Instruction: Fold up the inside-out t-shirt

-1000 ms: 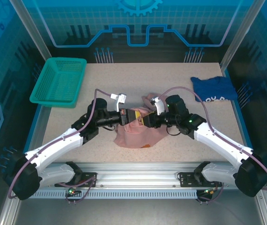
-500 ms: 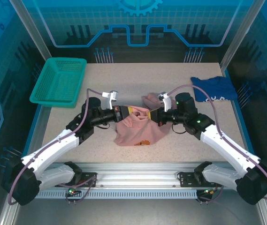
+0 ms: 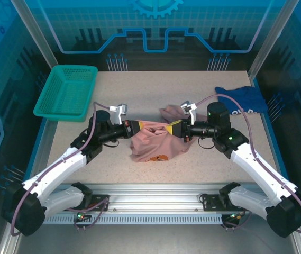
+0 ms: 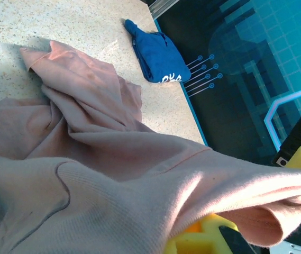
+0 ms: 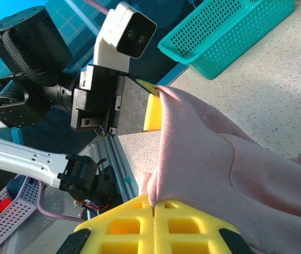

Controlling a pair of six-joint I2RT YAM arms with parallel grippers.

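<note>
The left end effector (image 3: 135, 128) and right end effector (image 3: 178, 127) are each clamping the crumpled t-shirt (image 3: 155, 144), holding an edge taut over the tabletop (image 3: 155, 90), no fold laid yet.

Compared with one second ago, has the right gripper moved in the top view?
Yes. The right gripper, shut on the pink t-shirt, has shifted right and slightly away from the arm bases, toward the dark blue shirt lying near the table's right edge.

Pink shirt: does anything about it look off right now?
Not damaged, but far from flat: the shirt sags bunched between the left gripper and right gripper, both pinching its upper edge, one sleeve crumpled behind. The blue shirt lies folded at the right edge of the table.
</note>
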